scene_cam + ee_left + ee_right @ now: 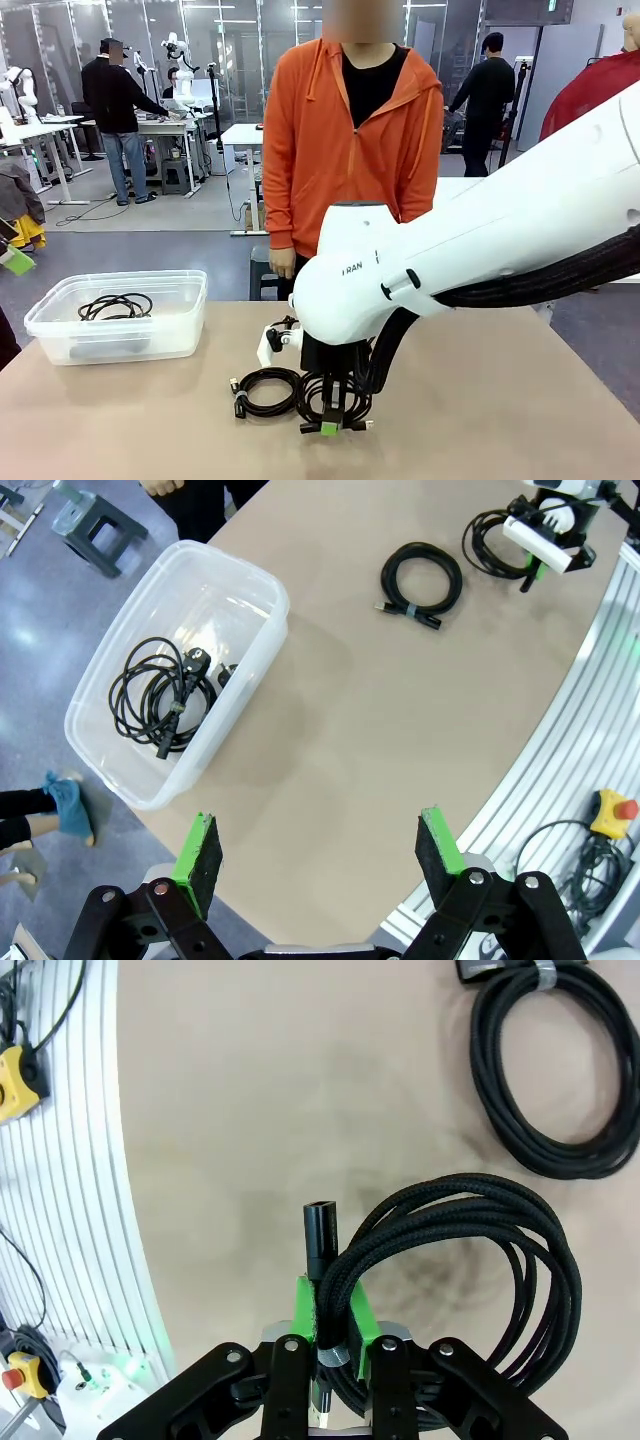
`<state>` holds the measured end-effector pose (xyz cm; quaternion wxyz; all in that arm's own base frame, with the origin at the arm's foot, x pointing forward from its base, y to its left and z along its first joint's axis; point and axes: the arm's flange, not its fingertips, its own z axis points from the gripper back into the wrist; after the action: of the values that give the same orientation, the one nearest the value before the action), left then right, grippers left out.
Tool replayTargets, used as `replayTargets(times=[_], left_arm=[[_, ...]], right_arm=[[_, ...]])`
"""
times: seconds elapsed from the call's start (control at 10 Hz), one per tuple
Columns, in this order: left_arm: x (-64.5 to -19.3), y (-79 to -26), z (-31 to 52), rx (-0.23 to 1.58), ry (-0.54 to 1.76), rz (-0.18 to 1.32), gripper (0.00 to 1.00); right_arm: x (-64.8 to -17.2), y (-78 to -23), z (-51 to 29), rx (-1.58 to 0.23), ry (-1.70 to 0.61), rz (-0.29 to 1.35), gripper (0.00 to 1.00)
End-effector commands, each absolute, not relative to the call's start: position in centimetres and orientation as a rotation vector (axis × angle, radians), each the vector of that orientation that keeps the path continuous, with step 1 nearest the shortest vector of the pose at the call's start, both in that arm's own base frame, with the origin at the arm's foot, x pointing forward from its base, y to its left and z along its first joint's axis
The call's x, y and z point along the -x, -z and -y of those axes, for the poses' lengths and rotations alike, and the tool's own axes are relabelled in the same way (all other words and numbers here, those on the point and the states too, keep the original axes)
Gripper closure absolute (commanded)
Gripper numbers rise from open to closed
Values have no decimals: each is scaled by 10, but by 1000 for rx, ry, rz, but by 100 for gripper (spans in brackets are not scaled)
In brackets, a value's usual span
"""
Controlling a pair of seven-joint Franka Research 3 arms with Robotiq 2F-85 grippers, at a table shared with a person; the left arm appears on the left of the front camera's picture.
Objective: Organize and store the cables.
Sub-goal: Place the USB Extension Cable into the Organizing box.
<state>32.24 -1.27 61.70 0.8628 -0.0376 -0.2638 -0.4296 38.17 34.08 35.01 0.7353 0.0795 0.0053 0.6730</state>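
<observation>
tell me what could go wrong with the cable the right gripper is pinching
1. The right gripper is shut on just one side of the coil; the loose loops may slip or unwind when lifted.
2. Those hanging loops could catch on the rim of the bin.
3. The second coil lies close by and might get dragged.

I'm in a lab hall: white work tables (165, 126) behind, people (115, 95) standing at them, a yellow stop button (612, 813) beside my table (400, 730).

Three black cable bundles (388, 580) (195, 662) (470, 1210), one clear bin (235, 565), two pincers (318, 852) (333, 1310), one person nearby (350, 140).
</observation>
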Motion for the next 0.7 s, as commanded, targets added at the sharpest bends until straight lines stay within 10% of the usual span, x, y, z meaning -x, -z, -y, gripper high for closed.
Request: replayTargets(times=[0.0,0.6], left_arm=[[-324,-618,13,60,891,549,2],[-324,-618,13,60,891,549,2]], right_arm=[[-384,-340,-338,-256,-1474,-16,100],[-387,-318,-338,-286,-1467,-45,100]])
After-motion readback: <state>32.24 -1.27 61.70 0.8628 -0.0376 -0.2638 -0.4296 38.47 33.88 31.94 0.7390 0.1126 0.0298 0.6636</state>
